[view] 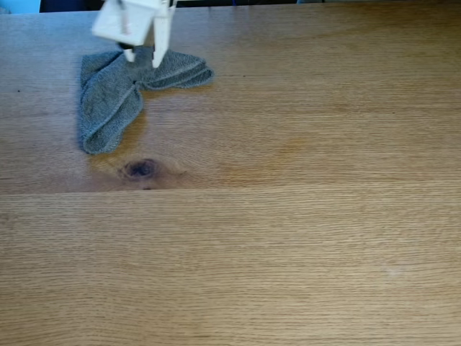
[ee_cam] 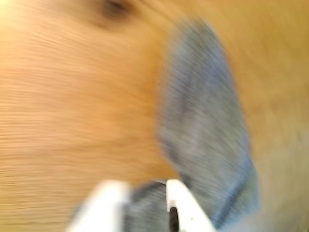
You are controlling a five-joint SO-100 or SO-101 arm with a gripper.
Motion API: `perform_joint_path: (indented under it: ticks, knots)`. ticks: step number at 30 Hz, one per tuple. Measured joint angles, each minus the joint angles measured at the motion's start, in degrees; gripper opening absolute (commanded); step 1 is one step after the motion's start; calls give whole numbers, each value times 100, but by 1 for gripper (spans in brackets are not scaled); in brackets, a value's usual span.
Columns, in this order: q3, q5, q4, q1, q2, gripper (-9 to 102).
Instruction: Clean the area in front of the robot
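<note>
The oak tabletop [view: 288, 238] fills the fixed view, with its dark oval knot [view: 140, 169] left of centre and a faint pale smudge [view: 392, 270] at the lower right. A grey terry cloth [view: 108, 101] lies crumpled in a V at the upper left. My white gripper [view: 142, 59] comes down from the top edge onto the cloth's upper fold. In the blurred wrist view the gripper [ee_cam: 144, 188] has cloth showing between its two white fingers and looks open. The rest of the cloth [ee_cam: 207, 121] stretches away over the wood [ee_cam: 72, 121], and the knot [ee_cam: 113, 7] shows at the top.
The table's far edge runs along the top of the fixed view, just behind the gripper, with dark background beyond it. Bare wood extends to the right of the cloth and toward the near edge.
</note>
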Motion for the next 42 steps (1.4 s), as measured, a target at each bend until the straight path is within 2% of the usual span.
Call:
perform_joint_path:
  ticks: [3, 6, 10, 14, 18, 27, 30, 42]
  knots:
    - [0, 352, 97, -958, 290, 0]
    - [9, 765, 264, -1512, 545, 0]
    - [9, 1503, 853, -1890, 1081, 0]
    - [44, 2276, 1890, -2074, 1890, 0]
    - [677, 2663, 2487, -2197, 3023, 0]
    - [3647, 2320, 2865, -2285, 6636, 0]
    - [3973, 2171, 2971, -2250, 7383, 0]
    - [4430, 1969, 3419, -2549, 8139, 0]
